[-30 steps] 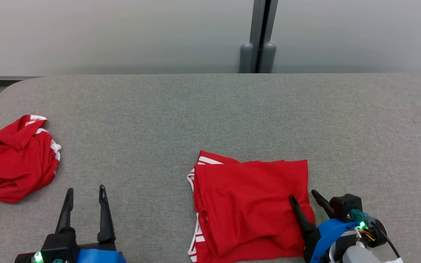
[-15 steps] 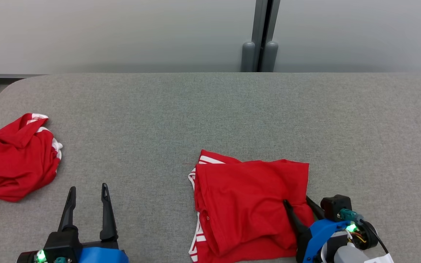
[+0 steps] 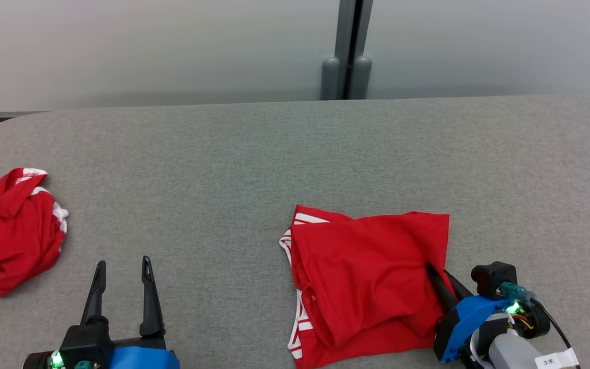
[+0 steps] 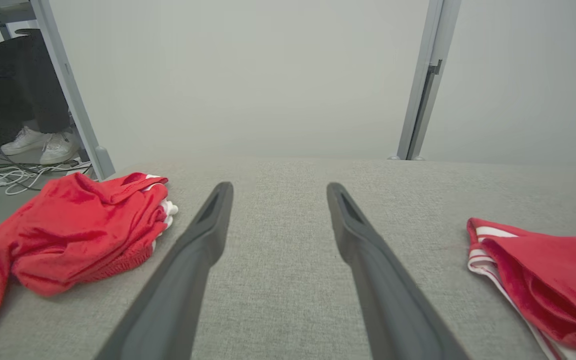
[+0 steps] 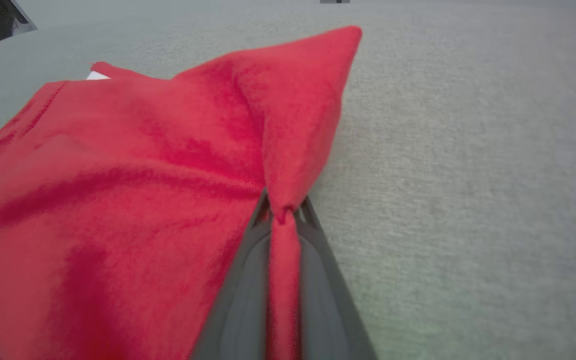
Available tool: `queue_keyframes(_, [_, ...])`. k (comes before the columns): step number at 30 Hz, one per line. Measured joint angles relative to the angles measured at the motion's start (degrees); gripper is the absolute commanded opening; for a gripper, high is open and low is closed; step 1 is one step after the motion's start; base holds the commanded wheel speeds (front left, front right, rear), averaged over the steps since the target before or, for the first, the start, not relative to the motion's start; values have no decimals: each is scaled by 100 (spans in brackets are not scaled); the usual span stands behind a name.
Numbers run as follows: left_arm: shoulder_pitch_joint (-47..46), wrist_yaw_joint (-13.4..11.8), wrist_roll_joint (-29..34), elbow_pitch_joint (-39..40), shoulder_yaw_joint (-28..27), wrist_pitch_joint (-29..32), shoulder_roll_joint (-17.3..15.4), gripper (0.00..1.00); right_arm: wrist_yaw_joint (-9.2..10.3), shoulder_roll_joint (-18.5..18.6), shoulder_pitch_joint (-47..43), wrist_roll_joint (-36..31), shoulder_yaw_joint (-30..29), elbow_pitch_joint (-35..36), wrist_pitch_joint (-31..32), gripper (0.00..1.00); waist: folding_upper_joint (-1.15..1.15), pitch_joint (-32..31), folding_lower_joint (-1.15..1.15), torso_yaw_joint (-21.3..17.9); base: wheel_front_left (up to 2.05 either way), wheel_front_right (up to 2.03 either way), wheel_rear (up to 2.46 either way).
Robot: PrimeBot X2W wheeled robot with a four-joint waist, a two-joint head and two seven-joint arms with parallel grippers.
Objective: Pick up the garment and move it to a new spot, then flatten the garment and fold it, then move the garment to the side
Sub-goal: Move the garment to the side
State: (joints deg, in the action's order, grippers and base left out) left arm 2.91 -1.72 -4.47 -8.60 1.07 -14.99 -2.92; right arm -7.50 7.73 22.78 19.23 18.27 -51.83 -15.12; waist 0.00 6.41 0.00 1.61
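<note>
Grey fabric surface (image 3: 213,154) carries a folded red, white-striped garment (image 3: 366,271), its edge pinched by the right end effector (image 3: 437,270). Left end effector (image 3: 123,262) stands spread. A white wrist tag (image 3: 556,360) reads "3", the rest unclear.

— Where is the red garment (image 3: 366,277)?
— Near side, right of the middle.
— How does it lie?
— Folded, roughly square, white stripes along its left edge, its right edge pinched up into a ridge.
</note>
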Motion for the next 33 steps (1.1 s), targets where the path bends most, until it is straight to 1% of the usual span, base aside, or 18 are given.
queue_keyframes(9, [-160,25,53,56,82,0,0,100,0,177,-52,-10,-293,299,1,0,0,249,0,-649,0,0,0])
queue_keyframes(19, [-520,59,235,182,89,-1,-1,100,0,211,-28,-45,-498,537,1,0,1,658,1,-1281,0,0,0])
queue_keyframes(25, [-676,59,298,230,31,0,-19,100,0,209,19,-54,-568,650,1,0,1,848,1,-1464,0,0,0])
queue_keyframes(29, [-739,70,309,259,8,0,-35,100,0,237,121,-77,-568,739,1,0,1,931,0,-1488,0,0,0])
queue_keyframes(33, [-828,75,332,342,-16,0,-54,100,1,325,419,-170,-494,848,1,0,1,1043,0,-1473,0,0,0])
